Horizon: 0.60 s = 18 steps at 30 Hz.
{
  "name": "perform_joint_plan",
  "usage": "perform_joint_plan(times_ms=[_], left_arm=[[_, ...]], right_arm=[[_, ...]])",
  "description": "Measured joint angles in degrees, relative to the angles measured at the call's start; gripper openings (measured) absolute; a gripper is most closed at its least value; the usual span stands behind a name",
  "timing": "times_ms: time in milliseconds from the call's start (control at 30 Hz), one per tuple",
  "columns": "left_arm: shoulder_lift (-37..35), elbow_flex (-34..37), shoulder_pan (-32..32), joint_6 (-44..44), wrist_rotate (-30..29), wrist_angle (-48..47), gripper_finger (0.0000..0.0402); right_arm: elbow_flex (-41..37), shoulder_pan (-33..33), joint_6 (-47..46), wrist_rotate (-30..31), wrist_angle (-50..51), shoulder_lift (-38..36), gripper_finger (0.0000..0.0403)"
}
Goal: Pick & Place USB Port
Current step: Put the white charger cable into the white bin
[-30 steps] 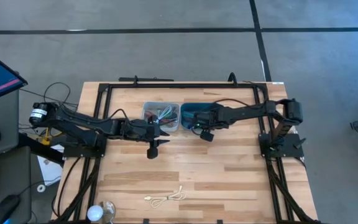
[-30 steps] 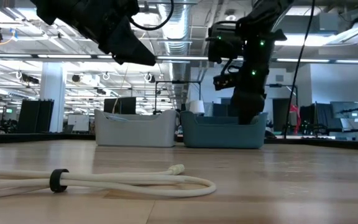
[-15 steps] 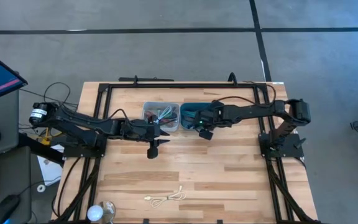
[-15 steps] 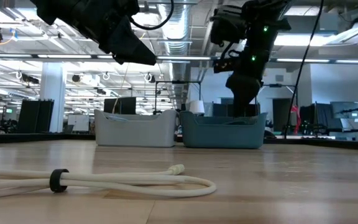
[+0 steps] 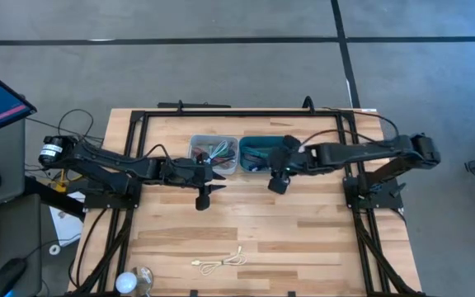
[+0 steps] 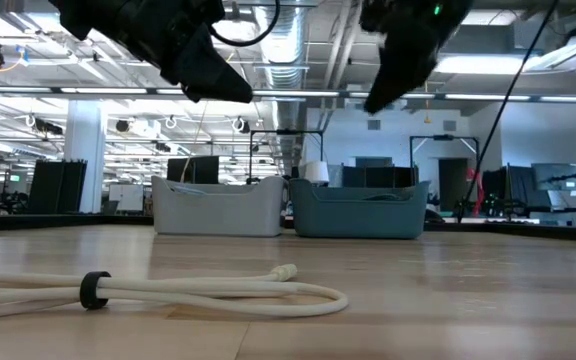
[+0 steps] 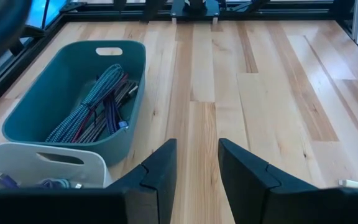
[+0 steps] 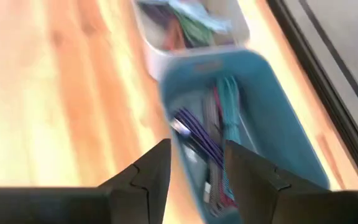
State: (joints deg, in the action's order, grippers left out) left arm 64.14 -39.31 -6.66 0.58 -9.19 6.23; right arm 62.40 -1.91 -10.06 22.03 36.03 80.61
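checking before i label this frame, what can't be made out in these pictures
- Teal bin contents: right wrist view is motion-blurred, so single cables cannot be told apart.
- White bin: cut off by the left wrist view's edge; in the low view its wall hides the contents.
- White cable connector type: too small in the high view.
- Right gripper: cut off by the low view's top edge.

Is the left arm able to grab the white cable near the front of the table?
Probably yes. The left gripper hangs open above bare wood, and nothing lies between it and the white cable, which sits alone in the open. The right gripper is off by the blue bin, out of the way.
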Motion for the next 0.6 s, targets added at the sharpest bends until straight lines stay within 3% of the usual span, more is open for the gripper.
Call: perform_joint_plan(times_ms=[300,600], left_arm=[[0.0,0.0,0.0,0.0,0.0,0.3,0.0117],[0.0,0.0,0.0,0.0,0.0,0.3,0.0117]], right_arm=[[0.0,-8.5,-0.5,0.0,-7.7,-6.9,0.0126],[0.0,-15.0,-0.5,0.0,-10.9,-7.7,0.0123]])
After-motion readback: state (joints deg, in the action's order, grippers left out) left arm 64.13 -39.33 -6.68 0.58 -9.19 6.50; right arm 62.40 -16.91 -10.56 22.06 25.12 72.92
